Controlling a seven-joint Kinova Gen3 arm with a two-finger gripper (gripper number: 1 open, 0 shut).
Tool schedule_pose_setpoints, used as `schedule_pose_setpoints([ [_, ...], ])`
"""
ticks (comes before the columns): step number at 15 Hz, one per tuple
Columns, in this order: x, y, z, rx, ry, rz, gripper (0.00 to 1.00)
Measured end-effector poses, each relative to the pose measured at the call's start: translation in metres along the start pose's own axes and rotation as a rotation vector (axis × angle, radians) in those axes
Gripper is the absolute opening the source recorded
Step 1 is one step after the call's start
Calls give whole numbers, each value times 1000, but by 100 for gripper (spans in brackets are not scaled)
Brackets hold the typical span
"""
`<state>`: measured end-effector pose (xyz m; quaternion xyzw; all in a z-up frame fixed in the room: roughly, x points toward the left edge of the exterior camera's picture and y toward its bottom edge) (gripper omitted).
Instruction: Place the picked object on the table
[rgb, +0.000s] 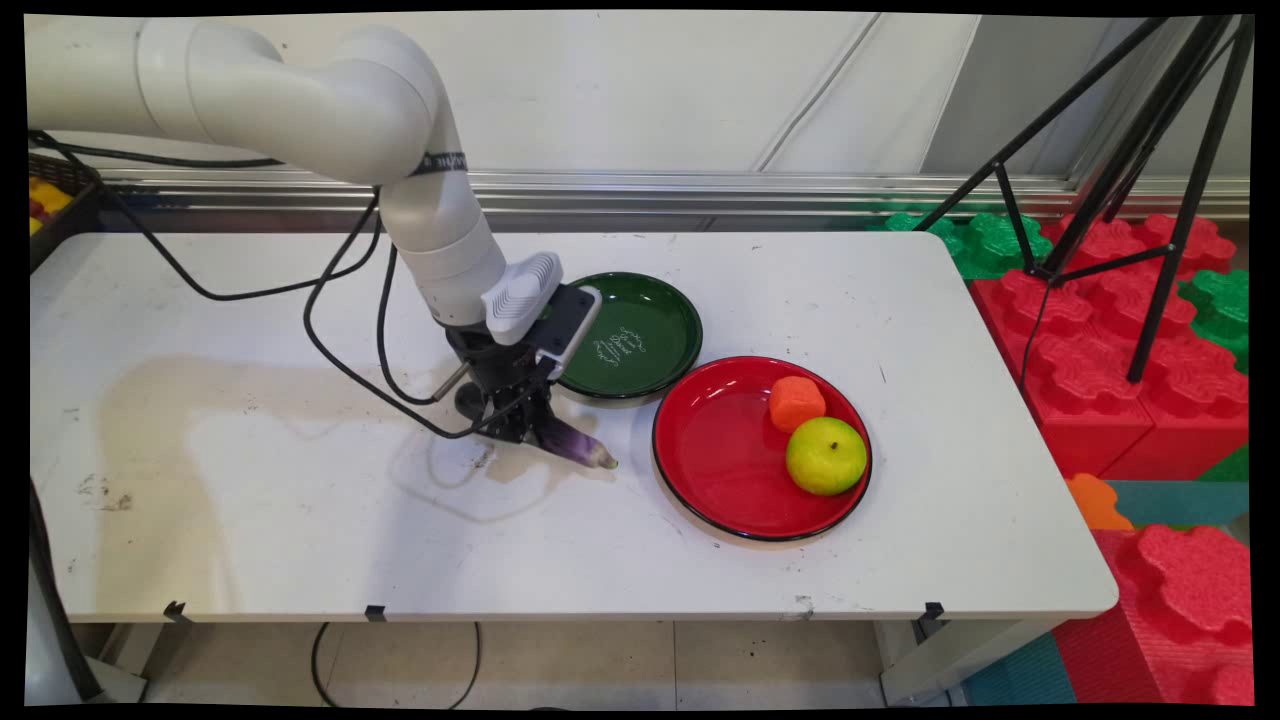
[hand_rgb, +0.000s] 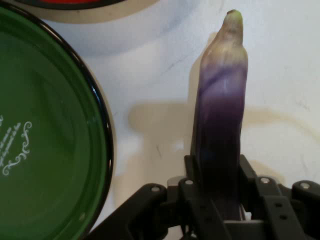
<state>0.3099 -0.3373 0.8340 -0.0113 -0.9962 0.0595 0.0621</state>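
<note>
Gripper clamping a purple eggplant on the white table.
The fingers are pressing both sides of the eggplant, which is lying just in front of the green plate; beyond its tip, a red plate is carrying an orange piece and a green apple.

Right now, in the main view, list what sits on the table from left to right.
gripper shut on the purple eggplant → green plate → red plate → orange piece → green apple, the last two lying in the red plate.
</note>
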Motion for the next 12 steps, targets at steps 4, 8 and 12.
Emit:
schedule_pose_setpoints([
  [4,-2,-1,11,-15,-7,14,0],
  [8,-6,0,18,-31,-14,32,100],
  [12,-9,4,18,-45,-14,40,100],
])
